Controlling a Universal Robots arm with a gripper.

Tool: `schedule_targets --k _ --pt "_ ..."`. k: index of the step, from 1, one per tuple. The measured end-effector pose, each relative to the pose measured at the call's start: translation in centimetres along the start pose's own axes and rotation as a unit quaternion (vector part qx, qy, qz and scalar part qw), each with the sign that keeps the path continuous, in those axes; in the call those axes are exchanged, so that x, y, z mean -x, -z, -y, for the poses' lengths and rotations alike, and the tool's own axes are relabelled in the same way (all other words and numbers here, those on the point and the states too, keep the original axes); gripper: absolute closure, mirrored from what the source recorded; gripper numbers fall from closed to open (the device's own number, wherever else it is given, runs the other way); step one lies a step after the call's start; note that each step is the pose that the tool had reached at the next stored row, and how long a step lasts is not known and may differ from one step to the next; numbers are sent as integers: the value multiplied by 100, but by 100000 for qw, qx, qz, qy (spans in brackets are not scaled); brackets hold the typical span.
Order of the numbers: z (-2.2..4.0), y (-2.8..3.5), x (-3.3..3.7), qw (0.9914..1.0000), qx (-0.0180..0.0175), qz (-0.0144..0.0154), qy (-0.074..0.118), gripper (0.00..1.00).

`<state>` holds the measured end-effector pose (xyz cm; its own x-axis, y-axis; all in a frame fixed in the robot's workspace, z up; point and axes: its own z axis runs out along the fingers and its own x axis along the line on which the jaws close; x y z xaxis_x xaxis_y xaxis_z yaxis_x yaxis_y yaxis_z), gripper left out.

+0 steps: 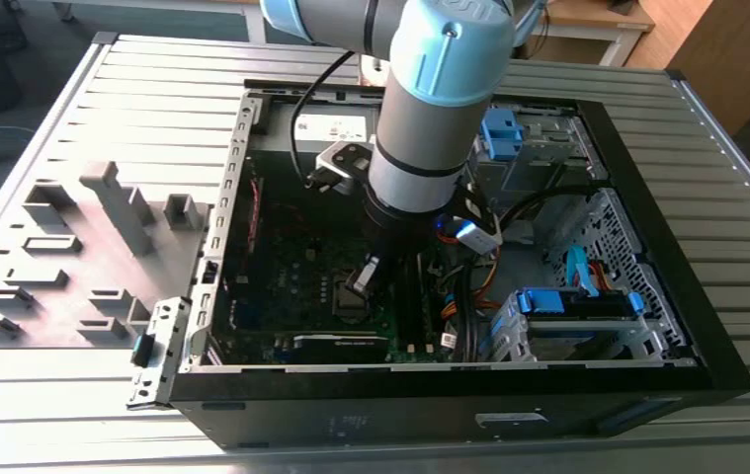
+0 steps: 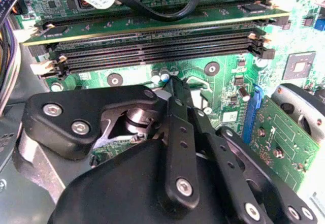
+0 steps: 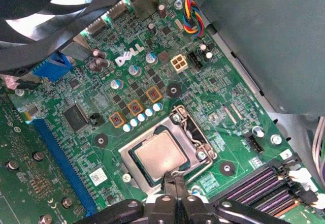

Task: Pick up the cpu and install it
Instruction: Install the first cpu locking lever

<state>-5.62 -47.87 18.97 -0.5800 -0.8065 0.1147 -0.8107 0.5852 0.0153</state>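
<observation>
The cpu (image 3: 160, 155), a small square chip with a dull silver top, lies flat inside the socket frame (image 3: 195, 132) on the green motherboard (image 3: 152, 71). My gripper (image 3: 175, 179) hangs just over the socket's edge beside the chip, its two black fingers pressed together with nothing between them. In the second wrist view the fingers (image 2: 179, 117) point down at the board below the memory slots. In the exterior view the gripper (image 1: 364, 278) reaches down into the open computer case (image 1: 480, 373), over the middle of the board.
Memory slots (image 2: 152, 51) run along one side of the socket, with a fitted module and black cables (image 2: 167, 13) beyond. A fan (image 3: 51, 10) overhangs the board. Blue drive cages (image 1: 572, 301) fill the case's right in the exterior view. A grey fixture (image 1: 71, 257) lies on its left.
</observation>
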Motion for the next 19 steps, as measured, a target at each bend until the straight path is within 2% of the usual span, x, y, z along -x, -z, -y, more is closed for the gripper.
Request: schedule_targets --k 8,14,19 --pt "23 -10 -30 100000 38 62 103 89" --pt "59 -16 -79 99999 272 380 191 89" --pt "79 -24 -82 99997 456 629 286 89"
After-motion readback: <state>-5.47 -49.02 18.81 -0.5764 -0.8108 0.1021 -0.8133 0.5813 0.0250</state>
